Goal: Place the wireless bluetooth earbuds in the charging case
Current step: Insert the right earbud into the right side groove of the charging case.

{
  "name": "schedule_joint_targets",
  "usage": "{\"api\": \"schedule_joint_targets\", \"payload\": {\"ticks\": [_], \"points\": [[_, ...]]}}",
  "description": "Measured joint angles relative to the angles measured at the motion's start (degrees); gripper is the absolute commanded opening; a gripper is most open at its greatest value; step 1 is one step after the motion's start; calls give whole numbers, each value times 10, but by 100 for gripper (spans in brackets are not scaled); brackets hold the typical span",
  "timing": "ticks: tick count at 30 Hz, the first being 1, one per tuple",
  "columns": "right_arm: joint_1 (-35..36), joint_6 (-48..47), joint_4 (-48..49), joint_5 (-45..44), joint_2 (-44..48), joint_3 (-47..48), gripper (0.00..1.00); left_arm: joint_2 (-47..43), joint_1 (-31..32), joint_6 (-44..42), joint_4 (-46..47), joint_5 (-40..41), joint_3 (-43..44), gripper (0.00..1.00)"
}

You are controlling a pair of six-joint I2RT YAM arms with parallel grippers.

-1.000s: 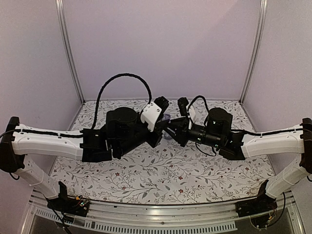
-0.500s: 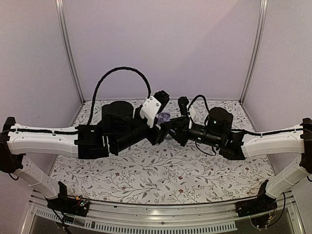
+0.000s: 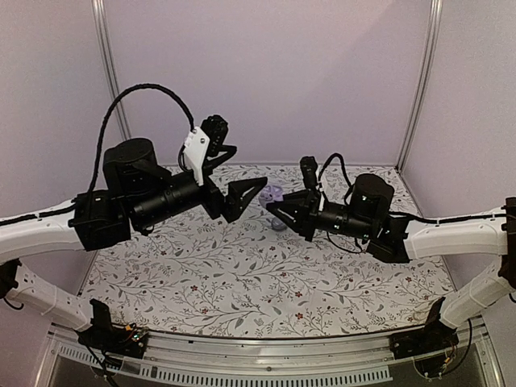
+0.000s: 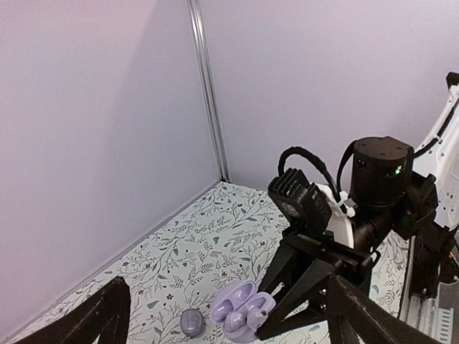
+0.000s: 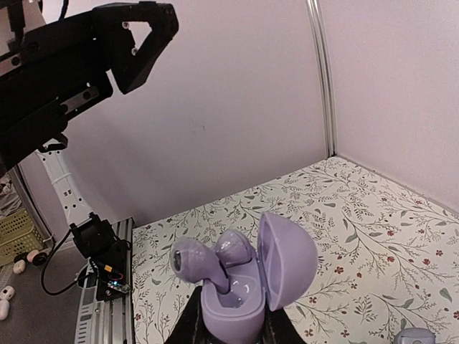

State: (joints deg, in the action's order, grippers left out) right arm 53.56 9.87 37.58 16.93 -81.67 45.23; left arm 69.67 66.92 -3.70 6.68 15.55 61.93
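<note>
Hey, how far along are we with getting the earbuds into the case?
Done: both earbuds sit in the open charging case, though one may not be fully seated. In hand: the right gripper holds the case; the left gripper is open and empty. Left: the second earbud may still need to be pressed in.

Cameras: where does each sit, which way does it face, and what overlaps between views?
Top external: above and behind the bases, looking down and forward over the floral cloth; both arms, the left gripper and the right gripper show.
Left wrist: held high, looking across at the right gripper holding the open charging case; own fingers in the bottom corners.
Right wrist: low, looking past the case toward the left gripper; own fingers barely show beneath the case.
Shared: all three see the case.
</note>
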Motion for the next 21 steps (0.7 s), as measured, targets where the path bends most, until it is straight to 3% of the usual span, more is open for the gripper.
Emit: {"api": "schedule_joint_targets", "payload": {"ticks": [6,21], "points": [[-5,-12,1,79,16,-7,0,-49,-40,-31,-58,-91,-14,95],[-5,-44,-7,228,15,-5,0,-25,-51,-59,-153,-216,-13,94]]}}
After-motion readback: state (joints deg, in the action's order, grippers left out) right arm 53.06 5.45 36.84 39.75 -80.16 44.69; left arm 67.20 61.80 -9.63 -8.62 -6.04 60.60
